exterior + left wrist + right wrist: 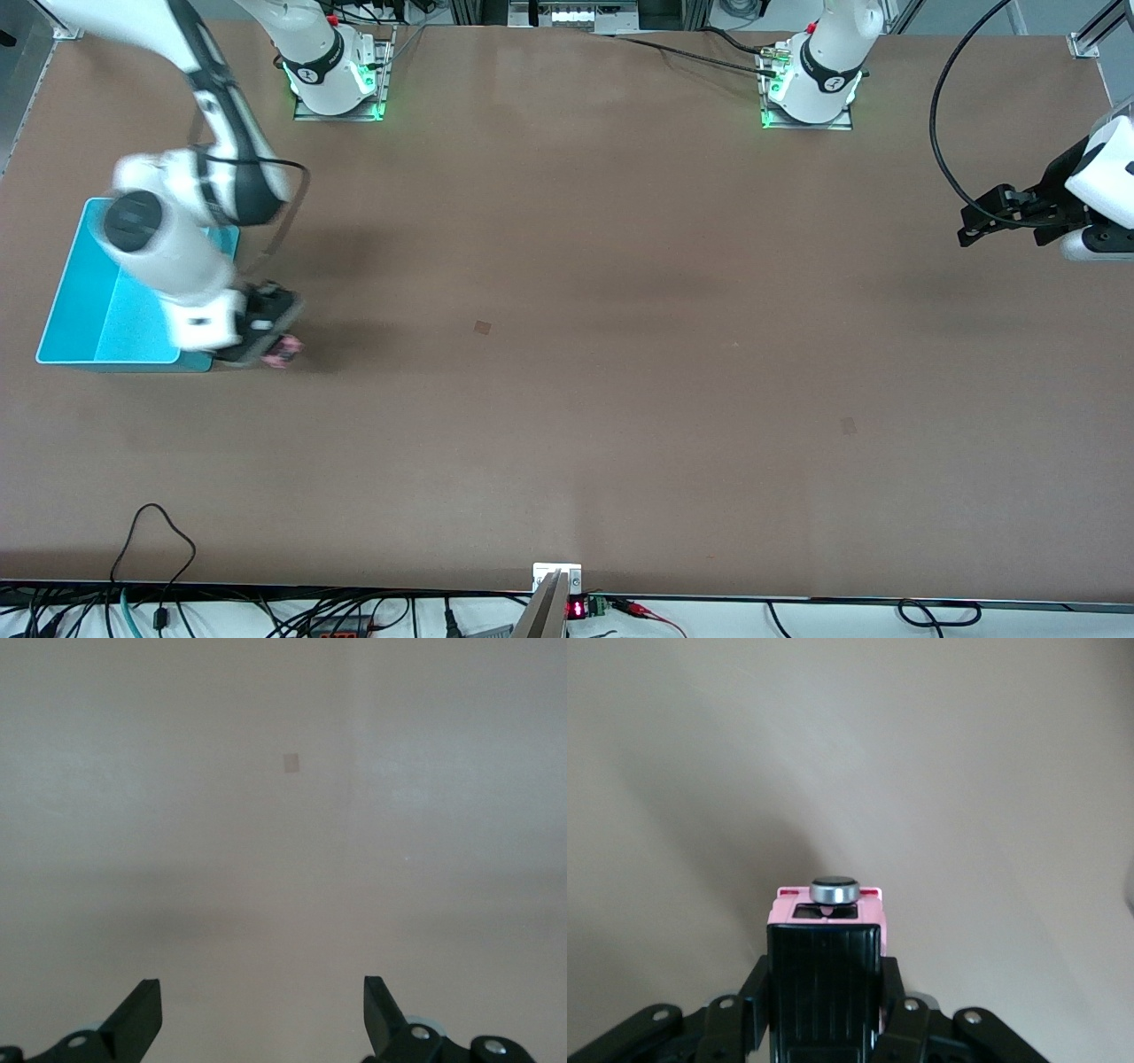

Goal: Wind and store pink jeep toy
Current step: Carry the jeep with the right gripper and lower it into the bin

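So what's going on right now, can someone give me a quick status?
Right gripper shut on pink jeep toy, beside teal bin. Left gripper open, waiting over bare table at its own end. Nothing in the way.

Right gripper (pixel 270 341) low at the right arm's table end, fingers clamped, left gripper (pixel 974 226) waiting aloft, fingers (pixel 142 1014) spread

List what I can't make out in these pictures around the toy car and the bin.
- Front view: the toy car is mostly covered by the right gripper and blurred.
- Front view: the right arm covers part of the bin.
- Right wrist view: the car's lower half is cut off by the edge.
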`<state>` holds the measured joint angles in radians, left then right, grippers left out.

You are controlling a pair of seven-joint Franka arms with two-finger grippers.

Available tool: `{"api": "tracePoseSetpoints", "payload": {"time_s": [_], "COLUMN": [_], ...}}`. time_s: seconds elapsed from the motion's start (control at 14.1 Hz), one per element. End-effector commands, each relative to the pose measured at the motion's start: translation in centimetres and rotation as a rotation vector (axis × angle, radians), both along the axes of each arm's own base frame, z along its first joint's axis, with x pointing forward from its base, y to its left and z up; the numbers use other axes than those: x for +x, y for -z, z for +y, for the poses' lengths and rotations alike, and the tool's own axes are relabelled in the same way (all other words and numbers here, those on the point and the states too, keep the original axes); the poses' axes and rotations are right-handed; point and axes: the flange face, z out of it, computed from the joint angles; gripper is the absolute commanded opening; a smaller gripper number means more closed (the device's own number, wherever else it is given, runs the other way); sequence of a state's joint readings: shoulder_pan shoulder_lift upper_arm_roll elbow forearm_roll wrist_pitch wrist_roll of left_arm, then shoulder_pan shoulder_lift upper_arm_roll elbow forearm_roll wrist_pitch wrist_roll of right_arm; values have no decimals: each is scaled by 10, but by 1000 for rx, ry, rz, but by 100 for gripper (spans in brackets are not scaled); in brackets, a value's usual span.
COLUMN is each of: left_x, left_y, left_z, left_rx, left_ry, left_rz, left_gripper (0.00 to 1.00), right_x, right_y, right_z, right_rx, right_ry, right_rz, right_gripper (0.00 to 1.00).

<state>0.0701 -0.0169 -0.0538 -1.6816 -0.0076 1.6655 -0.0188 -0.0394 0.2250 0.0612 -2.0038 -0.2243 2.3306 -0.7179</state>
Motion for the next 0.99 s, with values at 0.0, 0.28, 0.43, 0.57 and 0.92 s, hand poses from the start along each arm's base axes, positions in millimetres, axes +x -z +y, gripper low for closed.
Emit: {"api": "tracePoseSetpoints", "payload": {"time_s": [0.0, 0.28, 0.43, 0.57, 0.92], "left_x": [-11, -10, -10, -10, -9], "left_y": [-12, -9, -8, -7, -9], "left_z": [3, 1, -2, -2, 2], "left_rx": [18, 19, 20, 19, 7], "left_ry": [-2, 3, -2, -2, -13], "left_rz": [15, 15, 16, 19, 15], "left_gripper": [100, 100, 100, 100, 100], "right_x": [-14, -38, -54, -65, -82], "right_y": [-21, 3, 28, 49, 105], "right_z": [-78, -189, -221, -227, -234], "right_rx": [-8, 94, 117, 136, 152], "right_ry": [229, 554, 684, 789, 913], "right_rz": [-30, -23, -3, 25, 55], "right_gripper": [0, 0, 0, 0, 0]}}
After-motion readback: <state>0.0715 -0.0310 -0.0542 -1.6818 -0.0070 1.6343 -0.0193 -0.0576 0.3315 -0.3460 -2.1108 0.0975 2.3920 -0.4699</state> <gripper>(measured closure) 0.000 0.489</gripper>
